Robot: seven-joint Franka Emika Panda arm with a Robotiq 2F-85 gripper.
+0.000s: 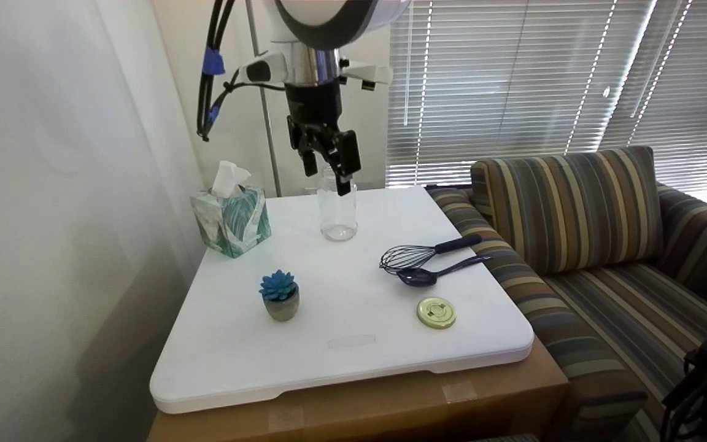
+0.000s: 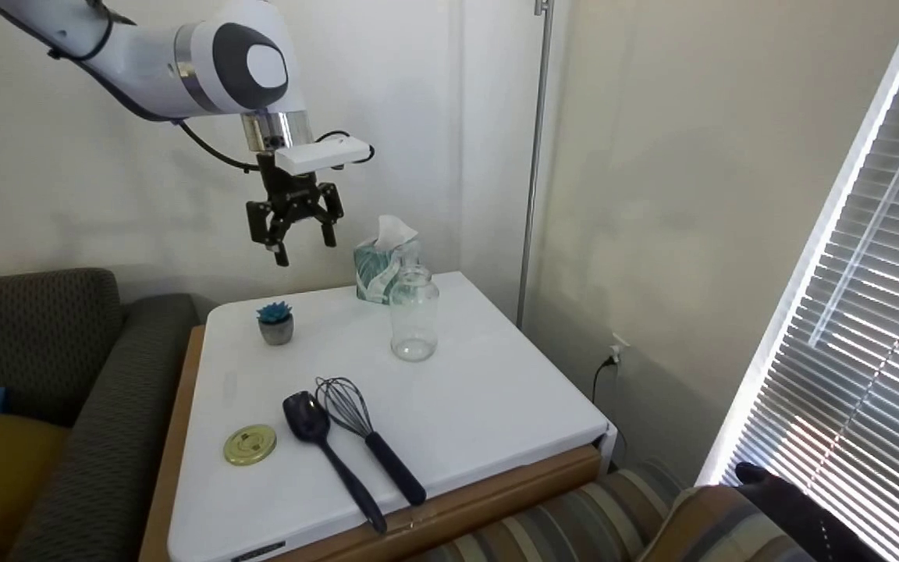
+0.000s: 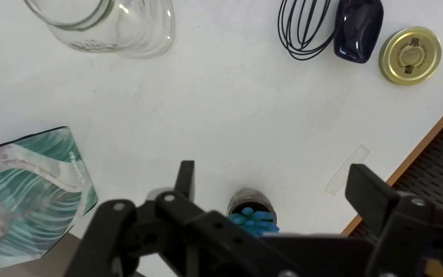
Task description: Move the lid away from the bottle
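The lid (image 1: 436,313) is a flat round gold-yellow disc lying on the white table. It also shows in an exterior view (image 2: 250,445) and at the upper right of the wrist view (image 3: 410,55). The bottle (image 1: 337,215) is a clear glass jar standing upright with an open mouth. It also shows in an exterior view (image 2: 413,320) and at the top left of the wrist view (image 3: 144,32). The lid lies well apart from the bottle. My gripper (image 2: 306,251) is open and empty, high above the table. Its spread fingers show in the wrist view (image 3: 271,169).
A blue succulent in a grey pot (image 1: 281,298) stands on the table (image 1: 231,368). A tissue box (image 1: 232,221) stands near the wall. A whisk (image 1: 433,250) and a dark spoon (image 1: 420,277) lie near the lid. A striped sofa (image 1: 574,227) adjoins the table.
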